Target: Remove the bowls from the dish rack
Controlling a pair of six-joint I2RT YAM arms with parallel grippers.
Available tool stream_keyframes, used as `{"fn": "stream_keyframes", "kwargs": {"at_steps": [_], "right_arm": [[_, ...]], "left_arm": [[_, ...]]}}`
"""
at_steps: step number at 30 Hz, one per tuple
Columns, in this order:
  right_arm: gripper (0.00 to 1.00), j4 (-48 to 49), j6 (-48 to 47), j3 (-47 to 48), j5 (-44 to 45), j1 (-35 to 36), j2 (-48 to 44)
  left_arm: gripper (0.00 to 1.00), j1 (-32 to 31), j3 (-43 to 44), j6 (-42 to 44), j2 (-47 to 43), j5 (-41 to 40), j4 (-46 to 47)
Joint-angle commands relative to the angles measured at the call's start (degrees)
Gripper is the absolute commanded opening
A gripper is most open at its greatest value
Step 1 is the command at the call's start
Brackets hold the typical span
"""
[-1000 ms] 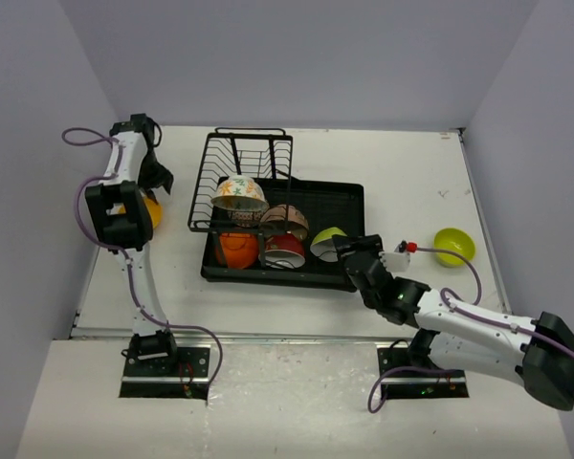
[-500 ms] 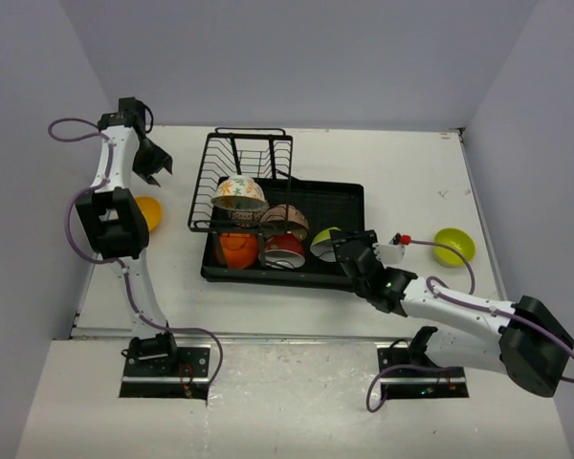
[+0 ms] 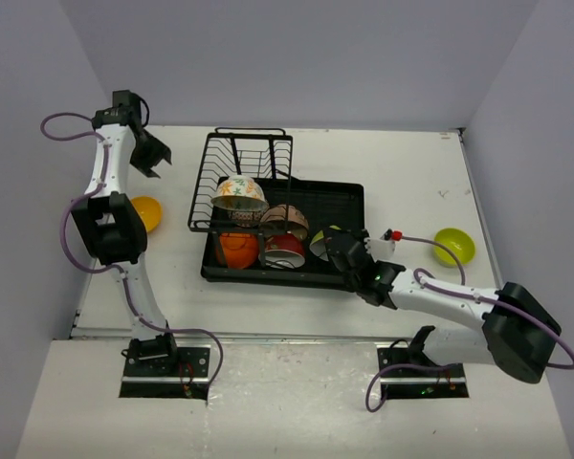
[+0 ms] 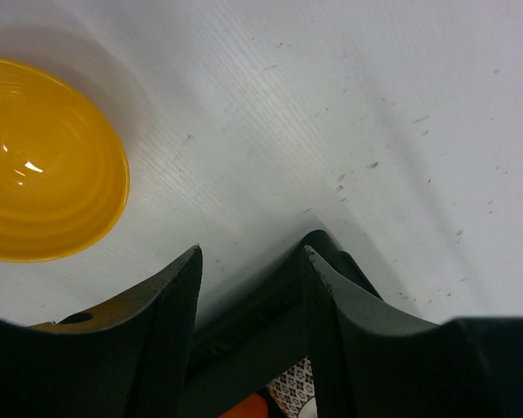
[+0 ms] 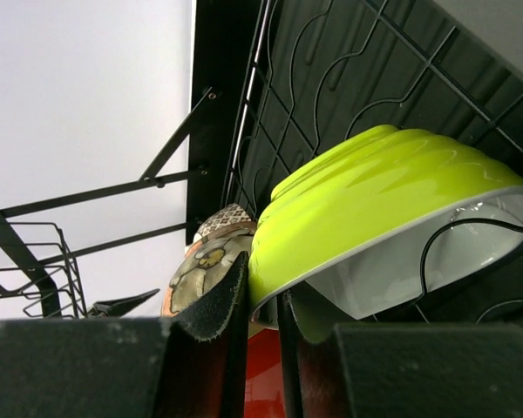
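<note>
The black dish rack (image 3: pixel 244 163) and its joined tray (image 3: pixel 349 196) hold a white floral bowl (image 3: pixel 239 194), a brown speckled bowl (image 3: pixel 284 220), an orange bowl (image 3: pixel 236 249), a red bowl (image 3: pixel 284 251) and a lime green bowl (image 3: pixel 323 239). My right gripper (image 3: pixel 337 247) is shut on that lime bowl's rim, one finger outside and one inside, as the right wrist view shows (image 5: pixel 261 292) (image 5: pixel 375 192). My left gripper (image 3: pixel 153 158) is open and empty, raised at the far left. A yellow-orange bowl (image 3: pixel 145 212) lies on the table below it (image 4: pixel 44 161).
A second lime green bowl (image 3: pixel 454 246) sits on the table at the right. The brown speckled bowl (image 5: pixel 200 266) and the red bowl (image 5: pixel 261 374) are just left of my right fingers. Grey walls enclose the table on three sides.
My left gripper has risen away from the yellow-orange bowl, which stays on the table. My right gripper has moved left into the tray and onto the lime bowl's rim.
</note>
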Motion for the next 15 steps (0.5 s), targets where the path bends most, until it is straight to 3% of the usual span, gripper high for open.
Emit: {"fn": "stream_keyframes", "kwargs": {"at_steps": [1,5,12,15], "right_arm": [[0.00,4.00,0.44,-1.52,-0.20,-0.16,2.95],[0.00,11.10,-6.24,-3.53,-0.20,-0.16,3.05],[0.00,41.14,-30.98,-10.13,-3.89,-0.07,1.73],[0.00,50.64,-33.66,-13.47,-5.12,0.02,2.51]], "left_arm": [[0.50,-0.10,-0.27,-1.03,-4.02,1.41,1.71],[0.50,-0.18,-1.41,-1.56,-5.69,4.04,2.59],[0.50,-0.36,-3.77,-2.70,-8.68,5.97,5.04],[0.51,-0.80,-5.36,-3.41,-10.44,6.86,7.15]]}}
